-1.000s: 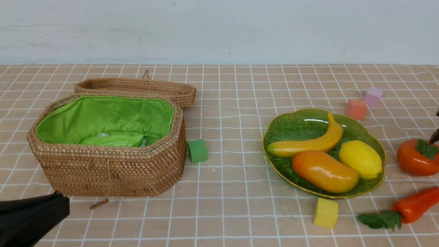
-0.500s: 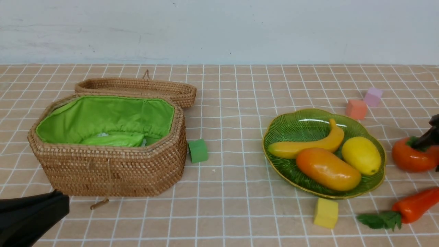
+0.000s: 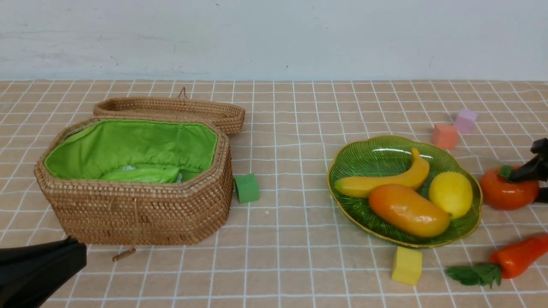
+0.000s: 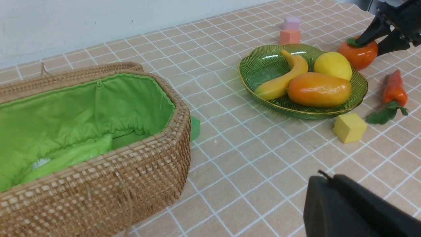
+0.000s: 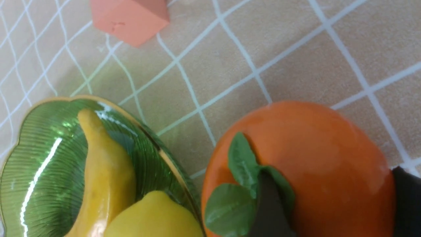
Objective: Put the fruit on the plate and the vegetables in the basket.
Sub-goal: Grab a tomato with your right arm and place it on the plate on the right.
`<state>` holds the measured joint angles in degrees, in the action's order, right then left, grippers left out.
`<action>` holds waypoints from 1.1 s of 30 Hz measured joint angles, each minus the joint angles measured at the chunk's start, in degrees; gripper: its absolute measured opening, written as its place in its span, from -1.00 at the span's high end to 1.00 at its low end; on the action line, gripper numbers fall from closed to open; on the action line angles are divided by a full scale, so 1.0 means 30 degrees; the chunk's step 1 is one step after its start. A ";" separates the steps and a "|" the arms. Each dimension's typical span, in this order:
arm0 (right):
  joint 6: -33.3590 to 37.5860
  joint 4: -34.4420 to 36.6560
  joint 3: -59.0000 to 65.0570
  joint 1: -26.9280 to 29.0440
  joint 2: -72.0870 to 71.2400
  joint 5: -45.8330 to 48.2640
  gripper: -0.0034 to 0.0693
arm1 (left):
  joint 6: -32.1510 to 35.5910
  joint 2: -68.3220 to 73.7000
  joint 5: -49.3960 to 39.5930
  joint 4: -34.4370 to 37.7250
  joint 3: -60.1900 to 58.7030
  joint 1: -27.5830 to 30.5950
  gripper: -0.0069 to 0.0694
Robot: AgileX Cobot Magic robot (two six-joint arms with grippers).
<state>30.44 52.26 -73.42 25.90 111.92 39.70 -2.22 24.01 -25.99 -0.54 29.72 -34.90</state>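
Fruit [image 3: 404, 214] lies on and beside the plate [image 3: 355, 160], toward the right of the worktop [image 3: 295, 256], whose surface is tan with a white grid. Biggest on it is the basket [image 3: 141, 218], on the left, woven brown with a bright green lining [image 3: 141, 141]. Inside the basket is a paler green shape [image 4: 75, 154]; I cannot tell whether it is loose or part of the lining. The wicker lid [image 3: 171, 107] is off, just behind the basket. The plate, green and gold-rimmed, bears three pieces: the banana [image 3: 385, 179] toward the back, the mango [image 3: 409, 209] in front of it and the lemon [image 3: 451, 192] on the right.

The pepper [image 3: 518, 256], red with green leaves, lies near the right edge of the front view, nearer the camera than the persimmon [image 3: 503, 192]. The persimmon is just right of the plate, outside its rim — the right end effector [image 3: 526, 186] is clamped on it, one finger over the leaf cap, the other against its far side. The left end effector [image 4: 330, 176] has its fingers together, in front of the basket.

Smallest are the cubes: yellow [image 3: 406, 265] before the plate, green [image 3: 246, 188] beside the basket, coral [image 3: 445, 137] and lilac [image 3: 466, 121] behind the plate.
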 joint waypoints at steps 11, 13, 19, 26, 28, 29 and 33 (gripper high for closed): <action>-0.0151 -0.1347 -0.0013 -0.0023 -0.2002 0.0166 -0.32 | 0.0126 0.0000 0.0000 0.0018 0.0000 0.0000 0.83; -0.0153 -0.1326 -0.0013 -0.0150 -0.2292 0.0451 -0.32 | 0.0126 0.0000 0.0000 0.0018 0.0000 0.0000 0.83; 0.0421 -0.0010 -0.0059 -0.4810 -0.3474 0.0068 -0.32 | 0.0139 0.0000 0.0095 0.0037 0.0000 0.0000 0.83; 0.0917 0.0170 -0.0736 -0.9230 -0.1716 -0.4827 -0.32 | 0.0139 0.0000 0.0101 0.0037 0.0000 0.0000 0.83; 0.1082 0.0170 -0.1269 -0.9583 -0.1104 -0.5259 -0.46 | 0.0139 0.0000 0.0101 0.0037 0.0000 0.0000 0.83; 0.1124 0.0170 -0.1435 -0.9667 -0.0936 -0.5264 -0.56 | 0.0139 0.0000 0.0082 0.0037 0.0000 0.0000 0.83; 0.1138 0.0087 -0.1650 -0.9565 -0.0691 -0.5076 -0.94 | 0.0139 0.0000 0.0042 0.0037 0.0000 0.0000 0.83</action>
<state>33.86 52.52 -78.37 -2.80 109.85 24.47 -1.80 24.01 -25.87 -0.43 29.72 -34.90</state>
